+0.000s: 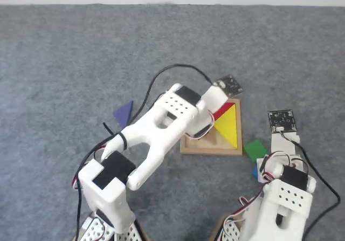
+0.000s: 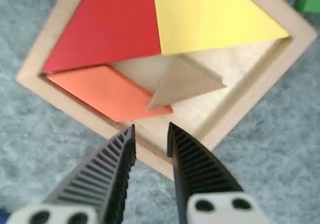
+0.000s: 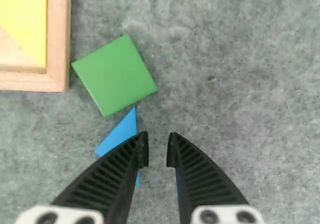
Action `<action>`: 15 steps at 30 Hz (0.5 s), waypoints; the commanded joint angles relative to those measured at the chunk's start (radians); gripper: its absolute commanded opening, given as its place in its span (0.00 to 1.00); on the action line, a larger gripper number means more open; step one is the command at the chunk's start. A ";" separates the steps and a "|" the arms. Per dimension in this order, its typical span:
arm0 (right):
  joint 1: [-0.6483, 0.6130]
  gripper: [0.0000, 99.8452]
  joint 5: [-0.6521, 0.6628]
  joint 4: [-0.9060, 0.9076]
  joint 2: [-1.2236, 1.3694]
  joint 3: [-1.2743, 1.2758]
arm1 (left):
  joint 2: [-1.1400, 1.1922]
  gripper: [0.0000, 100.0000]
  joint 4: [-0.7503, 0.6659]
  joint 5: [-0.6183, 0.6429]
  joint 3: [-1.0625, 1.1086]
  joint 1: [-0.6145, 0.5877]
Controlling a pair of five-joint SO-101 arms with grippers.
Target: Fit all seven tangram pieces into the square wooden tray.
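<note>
The square wooden tray (image 1: 210, 150) lies right of the table's middle, and my left gripper (image 2: 150, 130) hangs over its near rim, open by a narrow gap and holding nothing. Inside lie a red triangle (image 2: 110, 23), a yellow triangle (image 2: 210, 13) and an orange parallelogram (image 2: 107, 91). A wood-coloured triangle (image 2: 182, 81) rests with one corner on top of the orange piece. Right of the tray lie a green square (image 3: 114, 74) and a blue triangle (image 3: 120, 134). My right gripper (image 3: 156, 135) hovers beside the blue triangle, slightly open and empty. A purple triangle (image 1: 124, 112) lies alone to the tray's left.
Grey carpet (image 1: 81, 52) covers the whole table. The left arm (image 1: 161, 128) stretches diagonally from the front edge to the tray, with a black cable looping over it. The right arm's base (image 1: 283, 198) stands at the front right.
</note>
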 commanded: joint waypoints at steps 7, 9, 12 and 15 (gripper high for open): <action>-0.013 0.09 0.006 -0.016 0.002 -0.008 | 0.034 0.10 -0.084 -0.009 -0.058 -0.002; -0.013 0.09 0.006 -0.016 0.002 -0.008 | 0.078 0.10 -0.081 -0.009 -0.107 -0.002; -0.013 0.09 0.006 -0.016 0.004 -0.008 | 0.149 0.10 -0.081 -0.009 -0.168 -0.005; -0.013 0.09 0.006 -0.016 0.005 -0.008 | 0.193 0.10 -0.081 -0.009 -0.222 -0.041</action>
